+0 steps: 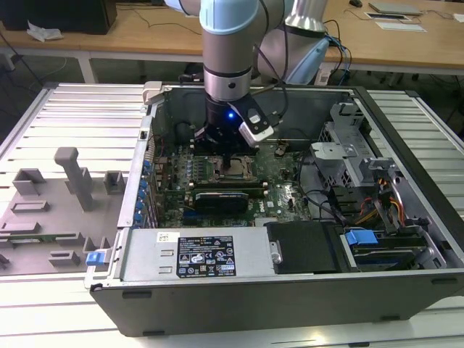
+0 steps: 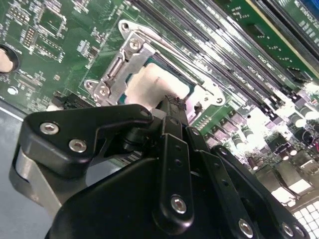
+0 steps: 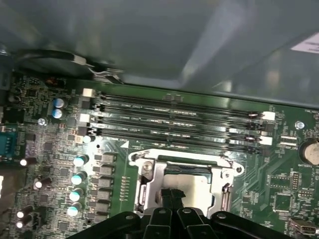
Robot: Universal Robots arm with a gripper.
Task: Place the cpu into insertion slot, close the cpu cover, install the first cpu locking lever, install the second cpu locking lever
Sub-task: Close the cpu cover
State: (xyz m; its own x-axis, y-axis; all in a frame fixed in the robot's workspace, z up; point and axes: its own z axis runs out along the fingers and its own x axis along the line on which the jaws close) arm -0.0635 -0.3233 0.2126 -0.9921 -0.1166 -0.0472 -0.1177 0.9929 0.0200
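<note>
Part of cpu (image 3: 193,183) behind claw (image 3: 171,193)

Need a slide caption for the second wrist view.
Wrist close-up: gripper tip at the cpu, framed by the cpu cover, memory slots alongside.

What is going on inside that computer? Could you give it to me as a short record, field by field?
Setting: open computer case on a slatted table
Arm: reaches down into the case, over the green board
Gripper: shut, tips on or just above the cpu
Cpu: lies flat, framed by the silver cover
Cover: whether it is latched, cannot tell
Beside it: long memory slots
</note>
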